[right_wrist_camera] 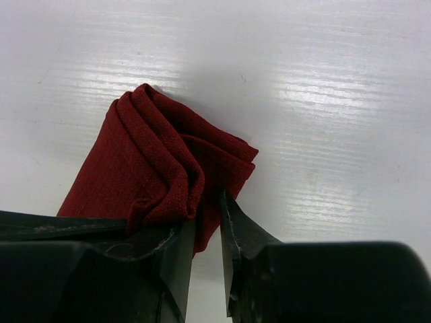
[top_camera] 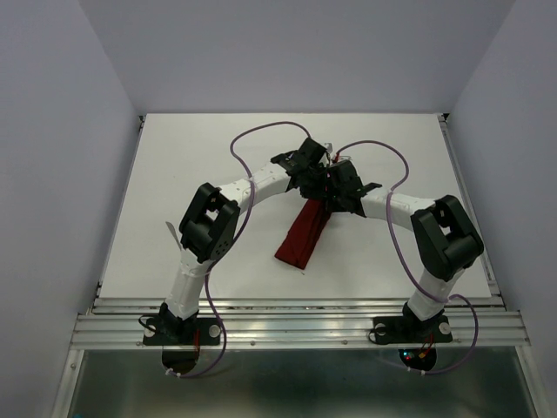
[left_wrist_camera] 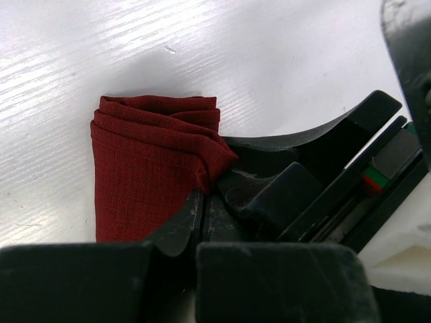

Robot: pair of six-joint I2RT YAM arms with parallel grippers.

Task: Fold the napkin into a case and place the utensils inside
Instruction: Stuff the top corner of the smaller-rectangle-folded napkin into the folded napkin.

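Across the middle of the top view we log the white bench [top_camera: 174, 174], with an aluminium rail [top_camera: 296, 329] along its lower edge where both bases are bolted. The left arm [top_camera: 252, 185] and right arm [top_camera: 396, 209] reach inward and meet just above frame centre, wrists close together.

Napkin [top_camera: 303, 235]: dark red, folded to a narrow strip, lying on the bench at frame centre. It runs from upper right to lower left, and its upper end sits under the two wrists. Both wrist views show that end as several stacked layers with rounded edges.

Left end effector [left_wrist_camera: 204, 202]: closed. Its fingertips meet at lower centre of the left wrist view and pinch a corner fold of the napkin, which is drawn into a small peak.

Right end effector [right_wrist_camera: 207, 215]: jaws stand slightly apart, with a narrow gap at lower centre of the right wrist view. A bunched fold rests on top of the frame-left finger [right_wrist_camera: 175, 256], and a sliver of cloth edge hangs into the gap. We do not see it clamped.

Thin purple cables [top_camera: 252, 135] loop above both wrists.
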